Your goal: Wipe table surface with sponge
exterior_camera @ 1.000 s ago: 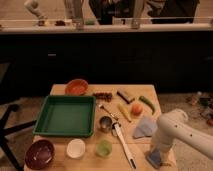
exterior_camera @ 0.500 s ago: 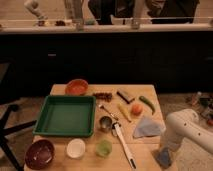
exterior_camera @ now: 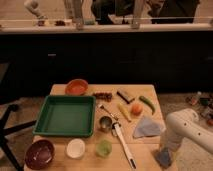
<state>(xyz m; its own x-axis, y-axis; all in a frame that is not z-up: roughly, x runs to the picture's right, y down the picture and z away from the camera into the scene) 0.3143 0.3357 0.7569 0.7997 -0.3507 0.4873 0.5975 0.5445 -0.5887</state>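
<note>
At the near right corner of the light tan wooden worktop [exterior_camera: 146,145], the white arm's tool [exterior_camera: 166,153] presses down on the small blue-grey rectangular sponge [exterior_camera: 164,159]; whether its jaws are clamped cannot be told. Which way the sponge's long axis runs is unclear. Just beyond lies a pale blue folded cloth [exterior_camera: 147,126], with a green plastic tray [exterior_camera: 65,115] well to the left.

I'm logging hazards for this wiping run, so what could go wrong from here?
The gripper presses the sponge at the table surface's front right corner, so a stroke outward may slide it off the edge. A stroke inward may drag the pale blue cloth or knock the white-handled utensil lying close by.
</note>
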